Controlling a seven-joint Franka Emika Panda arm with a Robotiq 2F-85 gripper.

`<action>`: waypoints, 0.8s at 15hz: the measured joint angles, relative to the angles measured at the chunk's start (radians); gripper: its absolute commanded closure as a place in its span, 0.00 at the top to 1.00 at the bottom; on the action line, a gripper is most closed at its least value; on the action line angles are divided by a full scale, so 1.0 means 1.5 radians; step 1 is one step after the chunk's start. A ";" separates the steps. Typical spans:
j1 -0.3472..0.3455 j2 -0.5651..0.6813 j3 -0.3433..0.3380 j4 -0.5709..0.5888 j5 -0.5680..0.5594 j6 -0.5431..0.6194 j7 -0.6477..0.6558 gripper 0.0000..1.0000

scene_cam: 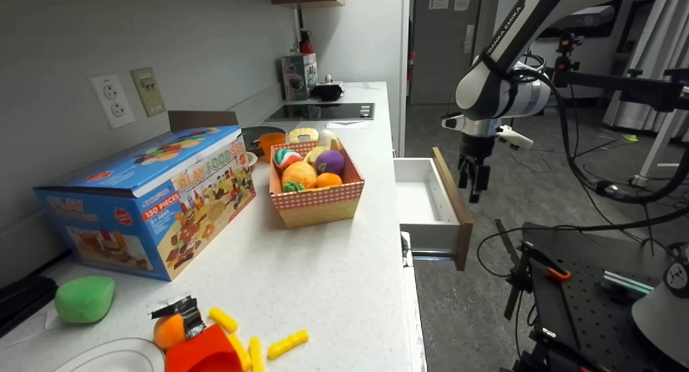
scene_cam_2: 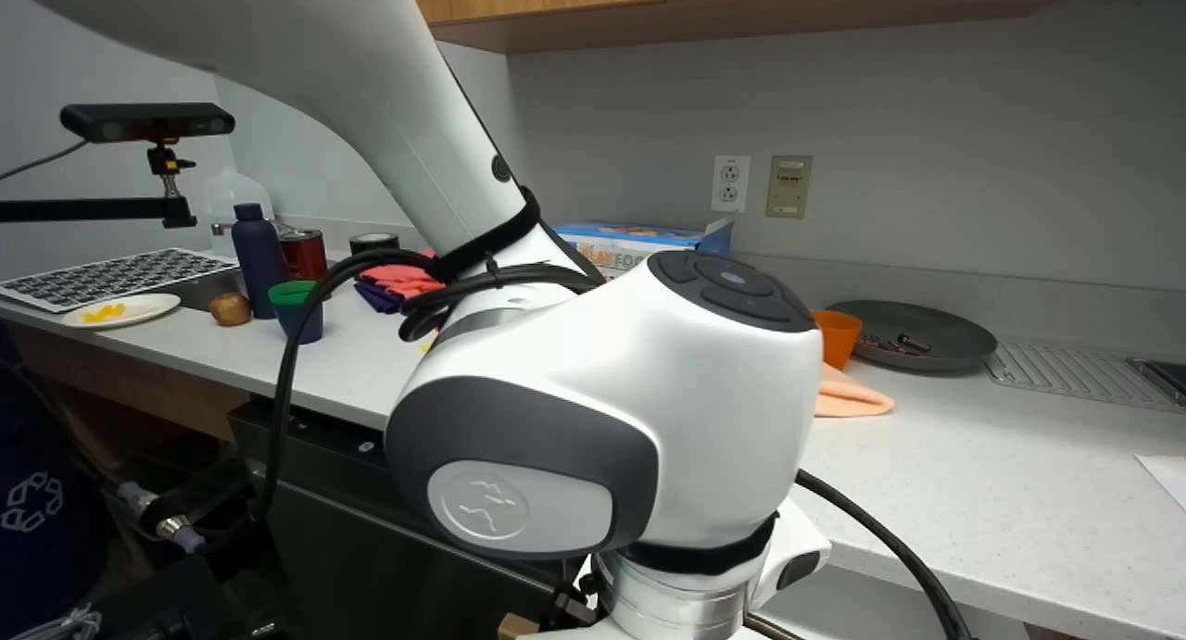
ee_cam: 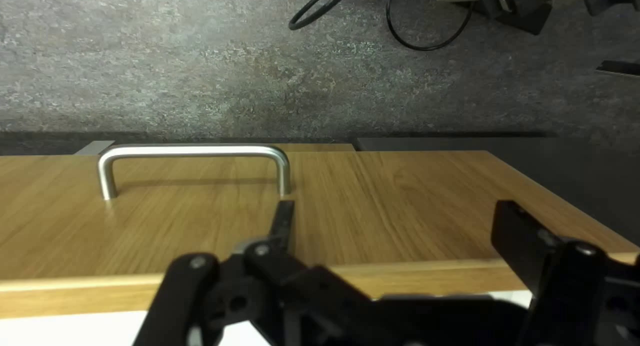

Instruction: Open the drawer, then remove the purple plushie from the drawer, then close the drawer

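while open, one drawer (scene_cam: 432,208), one handle (ee_cam: 192,150)

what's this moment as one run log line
drawer: open; purple plushie: in gingham-trimmed basket; gripper: open, holding nothing, near drawer front; remaining: close drawer

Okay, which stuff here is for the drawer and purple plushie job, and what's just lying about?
For the job:
drawer, standing open
gripper, jaws apart
purple plushie, apparently the one in the checked basket

Just lying about:
play food box
green blob toy
yellow sticks
orange cup
navy bottle
basket's other toys
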 measured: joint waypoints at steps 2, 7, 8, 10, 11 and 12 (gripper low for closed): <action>-0.001 0.014 0.009 0.009 0.003 0.000 0.000 1.00; -0.010 0.038 0.025 0.027 0.003 -0.001 -0.001 1.00; -0.013 0.042 0.029 0.030 0.003 -0.002 -0.003 1.00; -0.021 0.049 0.038 0.036 0.003 -0.002 -0.009 1.00; -0.026 0.051 0.043 0.039 0.006 -0.002 -0.018 1.00; -0.032 0.053 0.049 0.041 0.012 -0.002 -0.031 1.00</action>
